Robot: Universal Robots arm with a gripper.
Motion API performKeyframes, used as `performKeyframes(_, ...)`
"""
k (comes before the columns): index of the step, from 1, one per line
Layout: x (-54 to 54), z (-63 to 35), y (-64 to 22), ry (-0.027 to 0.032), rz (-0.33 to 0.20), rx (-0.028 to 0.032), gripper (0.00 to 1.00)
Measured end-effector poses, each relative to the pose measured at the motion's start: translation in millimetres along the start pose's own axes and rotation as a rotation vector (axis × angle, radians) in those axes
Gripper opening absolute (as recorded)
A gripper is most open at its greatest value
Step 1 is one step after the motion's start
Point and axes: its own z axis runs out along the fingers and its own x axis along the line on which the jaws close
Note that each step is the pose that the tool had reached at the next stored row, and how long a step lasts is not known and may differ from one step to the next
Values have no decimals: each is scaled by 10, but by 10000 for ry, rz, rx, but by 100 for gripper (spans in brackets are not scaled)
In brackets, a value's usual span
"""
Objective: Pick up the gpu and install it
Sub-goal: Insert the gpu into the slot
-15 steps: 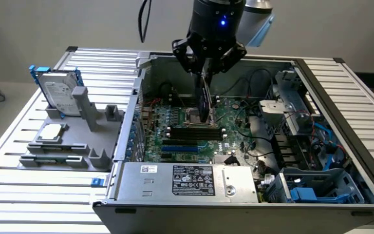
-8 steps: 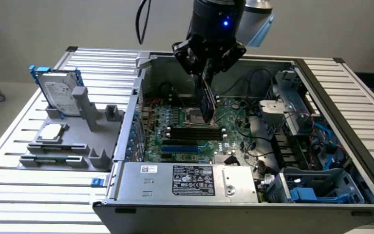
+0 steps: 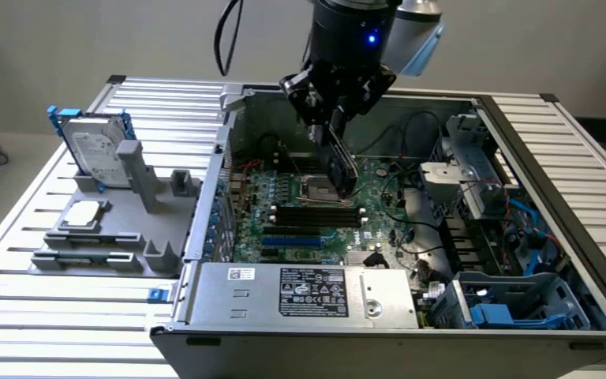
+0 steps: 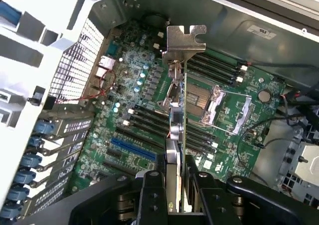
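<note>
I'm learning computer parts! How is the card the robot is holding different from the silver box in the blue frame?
The gpu hangs in the pincer over the motherboard, inside the case; the hard drive stands in a grey holder outside it. The gpu is a thin green board with a silver bracket; the hard drive is a thicker silver box, blue-framed. Both are flat rectangles set on edge.
</note>
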Motion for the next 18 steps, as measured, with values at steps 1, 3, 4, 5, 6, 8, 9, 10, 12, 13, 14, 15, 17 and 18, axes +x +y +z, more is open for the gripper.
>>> performKeyframes(1,0,3,0,18,-180,2,26)
performKeyframes(3,-1,11,-1,54,-550,4,26)
performKeyframes(4,-1,15,-2,71,-724,4,26)
performKeyframes(5,0,19,-2,89,-902,5,26)
performKeyframes(6,-1,23,-3,106,-1082,6,26)
performKeyframes(8,-1,31,-4,143,-1456,9,26)
performKeyframes(9,-1,35,-4,161,-1640,9,26)
performKeyframes(10,-1,38,-4,178,-1808,11,26)
performKeyframes(12,-1,47,-5,215,-2182,13,26)
performKeyframes(13,-1,51,-5,232,-2362,14,26)
performKeyframes(14,-1,54,-6,250,-2540,15,26)
performKeyframes(15,-1,58,-6,267,-2720,16,26)
performKeyframes(17,-1,65,-7,302,-3073,18,26)
performKeyframes(18,-1,70,-7,322,-3268,20,26)
